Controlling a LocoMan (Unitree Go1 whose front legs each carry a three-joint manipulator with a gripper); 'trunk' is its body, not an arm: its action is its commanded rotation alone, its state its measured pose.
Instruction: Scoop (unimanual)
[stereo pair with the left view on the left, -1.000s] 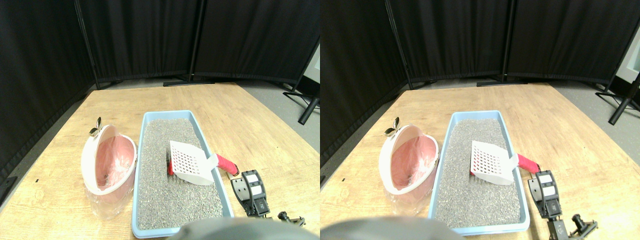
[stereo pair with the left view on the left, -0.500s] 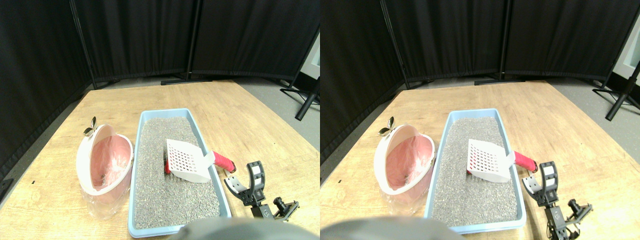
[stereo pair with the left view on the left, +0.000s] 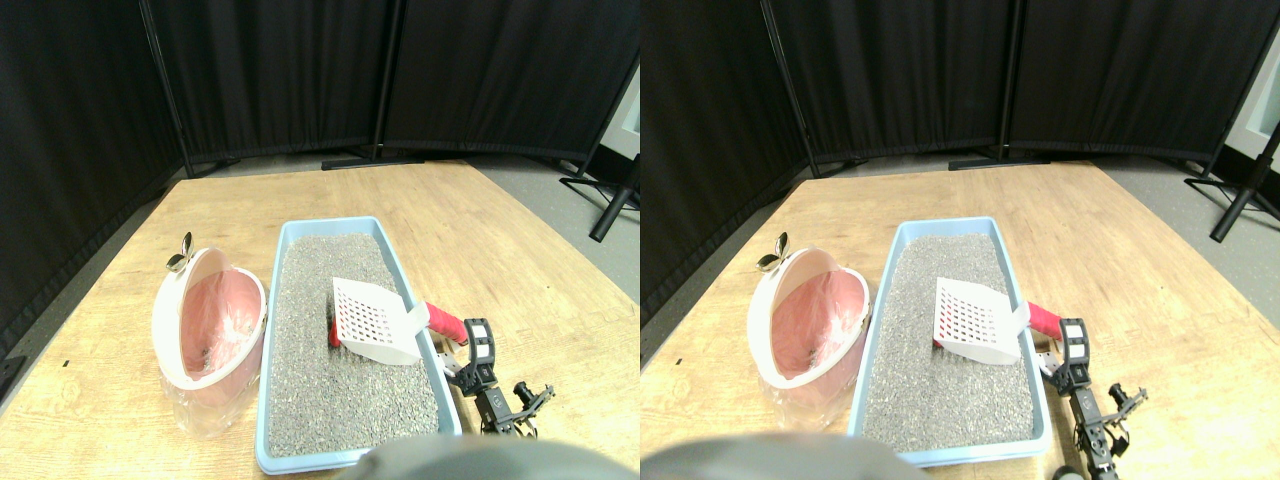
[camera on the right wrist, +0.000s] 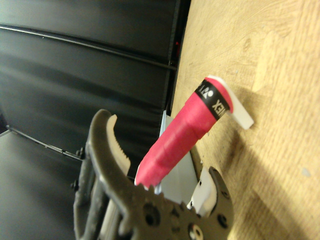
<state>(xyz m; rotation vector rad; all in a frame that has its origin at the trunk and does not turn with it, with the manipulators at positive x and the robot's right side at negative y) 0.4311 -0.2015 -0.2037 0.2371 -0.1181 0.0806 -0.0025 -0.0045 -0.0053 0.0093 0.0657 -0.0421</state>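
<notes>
A white slotted scoop (stereo pair with the left view on the left: 372, 320) lies in the grey litter of the light blue litter box (stereo pair with the left view on the left: 283, 300), its neck propped on the box's right rim. Its red wrapped handle (stereo pair with the left view on the left: 446, 323) sticks out over the wooden table. My right gripper (stereo pair with the left view on the left: 462, 346) is at the handle's free end, low over the table. In the wrist view the red handle (camera on the right wrist: 180, 132) runs between the two dark jaws, which stand apart on either side of it without closing, so the gripper (camera on the right wrist: 160, 145) is open. Something small and red (stereo pair with the left view on the left: 333, 336) shows under the scoop's blade.
A pink-lined white bin (stereo pair with the left view on the left: 205, 325) leans against the box's left side, with a metal clip (stereo pair with the left view on the left: 186, 254) on its rim. Black curtains close off the back and left. A dark stand foot (stereo pair with the left view on the left: 604, 215) is on the floor past the table's right edge.
My gripper has swung in from the right and turned, closing in on the end of the red handle. The scoop has not moved. The camera shifted slightly at first.
</notes>
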